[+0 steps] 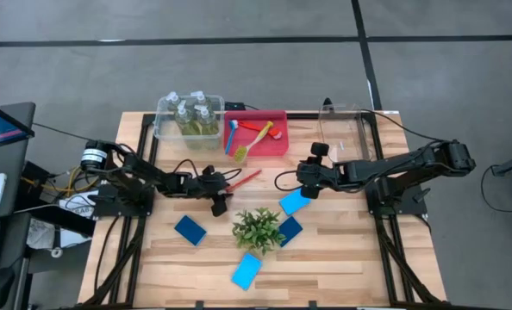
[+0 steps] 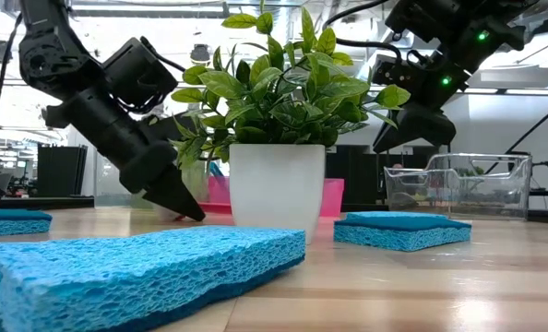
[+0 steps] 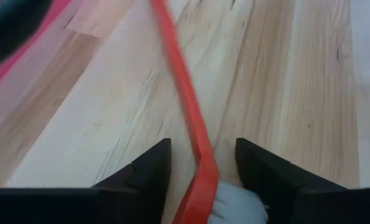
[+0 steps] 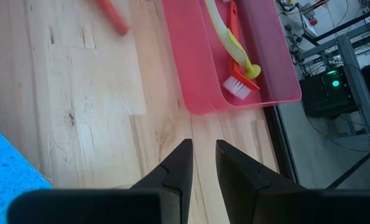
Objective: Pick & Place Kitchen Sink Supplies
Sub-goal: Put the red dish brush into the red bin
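No legible text — none anywhere

The left arm reaches in from its own side toward the middle of the counter, wrist tipped steeply down, and its pincer (image 1: 221,207) has the tips almost on the surface, fingers (image 3: 144,171) parted. The right arm stretches in from the opposite side, held higher, its pincer (image 1: 312,182) angled downward with the fingers (image 4: 179,163) close together and a narrow gap between them.

Grey floor (image 1: 265,77) with dark seams surrounds the pale wooden table (image 1: 342,258).
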Controlling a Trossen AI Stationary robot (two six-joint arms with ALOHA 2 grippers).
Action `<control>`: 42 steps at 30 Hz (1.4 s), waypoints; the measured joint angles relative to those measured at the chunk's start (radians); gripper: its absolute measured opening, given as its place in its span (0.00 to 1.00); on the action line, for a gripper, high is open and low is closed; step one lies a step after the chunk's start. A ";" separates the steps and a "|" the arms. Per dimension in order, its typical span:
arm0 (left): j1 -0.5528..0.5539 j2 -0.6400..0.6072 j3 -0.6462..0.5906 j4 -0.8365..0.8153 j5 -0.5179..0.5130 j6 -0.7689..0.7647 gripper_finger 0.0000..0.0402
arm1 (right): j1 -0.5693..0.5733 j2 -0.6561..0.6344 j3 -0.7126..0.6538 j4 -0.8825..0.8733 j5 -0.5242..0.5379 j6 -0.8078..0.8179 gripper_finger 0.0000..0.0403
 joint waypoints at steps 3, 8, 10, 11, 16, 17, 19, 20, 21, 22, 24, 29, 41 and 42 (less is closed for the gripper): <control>0.000 -0.027 -0.003 -0.021 0.002 0.000 0.36 | 0.000 0.000 0.000 -0.002 0.000 0.000 0.16; 0.000 -0.045 -0.004 -0.020 -0.003 0.001 0.24 | 0.000 0.000 0.000 -0.001 0.000 0.000 0.16; 0.000 -0.045 -0.004 -0.019 -0.003 0.005 0.22 | 0.000 0.000 0.000 -0.002 0.000 0.001 0.16; 0.000 -0.045 -0.004 -0.018 -0.003 0.006 0.22 | 0.000 0.000 0.000 -0.001 0.000 0.001 0.16; 0.000 -0.046 -0.004 -0.014 -0.003 0.008 0.24 | 0.000 0.000 0.000 -0.001 0.000 0.001 0.16; 0.000 -0.046 -0.004 -0.013 -0.003 0.008 0.24 | 0.000 0.000 0.000 -0.001 0.000 0.001 0.16; 0.000 -0.046 -0.004 -0.013 -0.003 0.008 0.23 | 0.000 0.000 0.000 -0.001 0.000 0.002 0.16; 0.000 -0.046 -0.004 -0.012 -0.004 0.008 0.23 | 0.000 0.000 0.000 -0.001 0.000 0.002 0.16; 0.000 -0.046 -0.004 -0.012 -0.004 0.008 0.23 | 0.000 0.000 0.000 -0.001 0.000 0.003 0.16; 0.000 -0.046 -0.004 -0.010 -0.004 0.008 0.22 | 0.000 0.000 0.000 -0.001 0.000 0.003 0.16; 0.000 -0.046 -0.004 -0.008 -0.004 0.008 0.22 | 0.000 0.000 0.000 -0.001 0.000 0.003 0.16; 0.000 -0.047 -0.004 -0.006 -0.004 0.008 0.22 | 0.000 0.000 0.000 -0.001 0.000 0.003 0.16; 0.000 -0.047 -0.004 -0.002 -0.004 0.008 0.22 | 0.000 0.000 0.000 -0.001 0.000 0.003 0.16; 0.000 -0.048 -0.003 0.001 -0.004 0.008 0.22 | 0.000 0.000 0.000 -0.001 0.000 0.003 0.16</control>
